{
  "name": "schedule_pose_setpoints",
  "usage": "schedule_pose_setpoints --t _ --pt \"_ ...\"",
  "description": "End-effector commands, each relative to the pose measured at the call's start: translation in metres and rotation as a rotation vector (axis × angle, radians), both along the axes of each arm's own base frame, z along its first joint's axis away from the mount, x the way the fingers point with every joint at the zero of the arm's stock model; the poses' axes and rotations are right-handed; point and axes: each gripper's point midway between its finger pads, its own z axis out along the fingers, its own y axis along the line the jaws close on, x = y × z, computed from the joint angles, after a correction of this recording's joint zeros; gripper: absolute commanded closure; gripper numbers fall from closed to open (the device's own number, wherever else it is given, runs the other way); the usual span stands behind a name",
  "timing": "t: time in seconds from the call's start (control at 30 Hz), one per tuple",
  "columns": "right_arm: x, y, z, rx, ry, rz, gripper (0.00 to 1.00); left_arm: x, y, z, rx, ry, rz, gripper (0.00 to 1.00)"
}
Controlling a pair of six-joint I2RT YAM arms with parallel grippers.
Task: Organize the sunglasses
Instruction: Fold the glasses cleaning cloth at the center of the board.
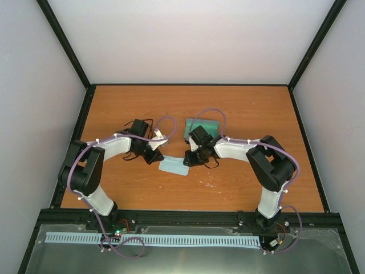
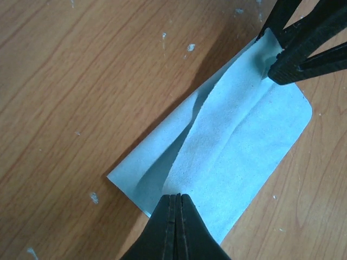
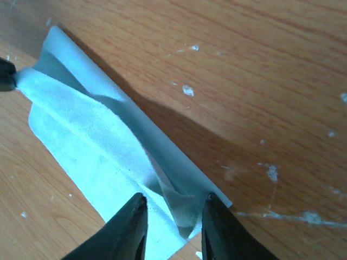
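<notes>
Sunglasses: we can't spot them in any view. The soft, creased light-blue cloth (image 2: pixel 233 146) lies mid-frame on the woodgrain table (image 2: pixel 81 81). The left gripper (image 2: pixel 176 216) is pinched tight on its edge, and the right gripper (image 3: pixel 173 227) has its fingers apart around a folded corner.

site: robot lab test cell | evidence: white panels (image 1: pixel 188 40), black frame (image 1: pixel 68 48), wood counter (image 1: pixel 251 108), left arm (image 1: pixel 91 165), right arm (image 1: pixel 272 165) bolted at the edge

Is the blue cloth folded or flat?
Folded: the cloth lies doubled over, a loose flap on top. The left gripper pinches one end; the right gripper is open at the other.
</notes>
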Motion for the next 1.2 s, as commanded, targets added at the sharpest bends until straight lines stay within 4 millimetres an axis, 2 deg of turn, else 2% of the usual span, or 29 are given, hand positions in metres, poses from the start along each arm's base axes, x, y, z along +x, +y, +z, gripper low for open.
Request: schedule_pose_setpoints --t 0.0,0.4,0.73,0.87,0.9,0.97,1.03,1.17 --pt "-0.007 -0.001 0.003 -0.001 -0.009 0.01 0.67 -0.002 -0.007 0.009 -0.012 -0.059 -0.048 1.0" --pt "0.01 -0.014 0.038 0.018 -0.135 -0.123 0.58 -0.022 -0.013 0.0 0.049 -0.112 -0.126 0.99" --pt "0.017 -0.003 0.034 0.028 -0.122 -0.104 0.56 -0.031 0.005 -0.007 0.123 -0.183 -0.142 0.97" --pt "0.018 0.002 0.034 0.032 -0.109 -0.084 0.55 -0.03 0.007 -0.007 0.13 -0.192 -0.132 0.84" --pt "0.017 0.002 0.033 0.028 -0.107 -0.082 0.53 -0.029 0.006 -0.006 0.127 -0.196 -0.129 0.78" --pt "0.016 0.0 0.032 0.019 -0.105 -0.081 0.51 -0.028 0.006 -0.004 0.12 -0.204 -0.125 0.74" --pt "0.014 -0.004 0.03 0.004 -0.101 -0.081 0.48 -0.027 0.005 0.0 0.114 -0.209 -0.119 0.62" --pt "0.005 -0.01 0.023 -0.02 -0.082 -0.061 0.46 -0.022 0.003 0.012 0.089 -0.235 -0.091 0.55"
